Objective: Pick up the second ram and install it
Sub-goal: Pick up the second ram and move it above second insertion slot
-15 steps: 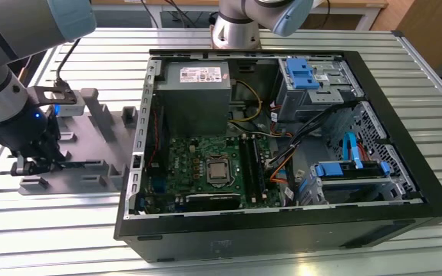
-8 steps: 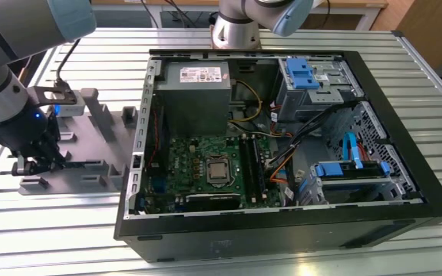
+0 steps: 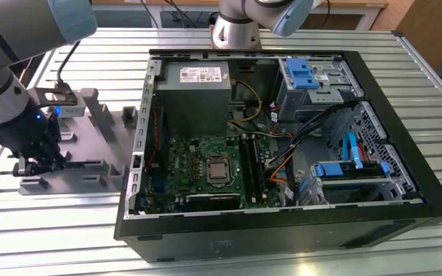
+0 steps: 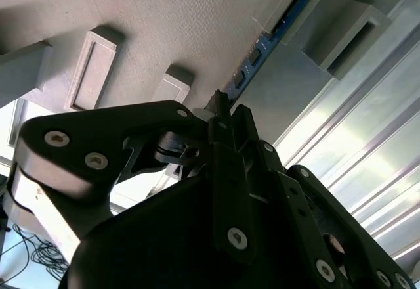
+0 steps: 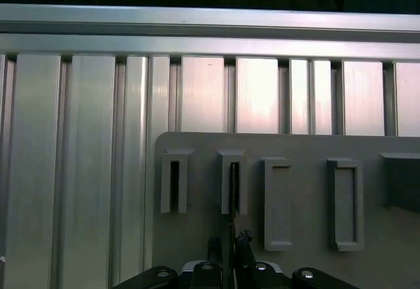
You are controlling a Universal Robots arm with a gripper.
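My gripper is part open around the second ram (image 4: 272, 35); it sits in the grey fixture (image 5: 302, 148), uninstalled.

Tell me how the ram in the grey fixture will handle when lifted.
Probably stiff and light: the second ram is a thin flat board. It stands on edge in a slot of the grey fixture, so a tilted pull may bind. Bare chips suggest fragility.
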